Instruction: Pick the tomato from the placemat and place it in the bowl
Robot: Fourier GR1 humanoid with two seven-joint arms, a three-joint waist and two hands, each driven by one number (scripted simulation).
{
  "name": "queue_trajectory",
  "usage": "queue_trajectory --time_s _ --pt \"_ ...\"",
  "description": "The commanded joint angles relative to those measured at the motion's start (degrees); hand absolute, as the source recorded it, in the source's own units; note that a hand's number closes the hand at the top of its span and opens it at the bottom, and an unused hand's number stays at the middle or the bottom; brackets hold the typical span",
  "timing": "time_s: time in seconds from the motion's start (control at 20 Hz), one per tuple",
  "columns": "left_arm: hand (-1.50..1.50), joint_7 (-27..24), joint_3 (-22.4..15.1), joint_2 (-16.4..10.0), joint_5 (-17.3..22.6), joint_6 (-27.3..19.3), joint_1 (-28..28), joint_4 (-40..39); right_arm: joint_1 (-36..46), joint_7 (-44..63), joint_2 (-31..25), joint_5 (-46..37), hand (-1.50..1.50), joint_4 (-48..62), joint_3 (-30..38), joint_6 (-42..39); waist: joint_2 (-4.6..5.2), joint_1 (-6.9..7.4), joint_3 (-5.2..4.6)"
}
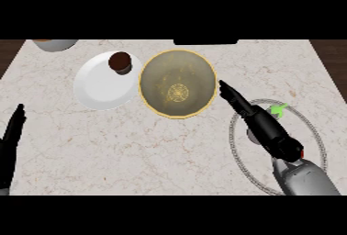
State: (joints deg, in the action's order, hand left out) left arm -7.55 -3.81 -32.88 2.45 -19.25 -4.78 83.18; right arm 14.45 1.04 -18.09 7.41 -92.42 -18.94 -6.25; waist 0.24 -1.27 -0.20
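A gold-rimmed bowl stands at the counter's middle back. To its right lies a round placemat with a grey rim. My right hand lies over the mat's upper left part, fingers straight and pointing up-left, their tips close to the bowl's right rim. Of an eggplant mainly a green stem shows, just right of the hand; most of the rest is hidden under it. I see nothing held in the fingers. My left hand rests open at the left edge, fingers up.
A white plate sits left of the bowl, touching it, with a small brown cup-like object on its upper part. Part of a pale bowl shows at the back left corner. A dark slab lies at the back edge.
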Motion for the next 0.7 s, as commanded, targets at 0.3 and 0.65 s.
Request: queue_trajectory --time_s 0.3,0.65 --pt "0.00 3.2 -5.5 10.9 6.2 3.1 5.0 4.3 -10.6 -2.0 -13.4 -21.9 1.50 3.3 9.3 17.0 -1.30 -6.76 -1.72" --pt "0.00 6.0 -7.8 15.3 8.7 3.8 7.5 6.2 -23.3 -30.6 15.2 -8.8 -1.50 -5.7 18.3 39.2 -0.90 -3.80 0.58"
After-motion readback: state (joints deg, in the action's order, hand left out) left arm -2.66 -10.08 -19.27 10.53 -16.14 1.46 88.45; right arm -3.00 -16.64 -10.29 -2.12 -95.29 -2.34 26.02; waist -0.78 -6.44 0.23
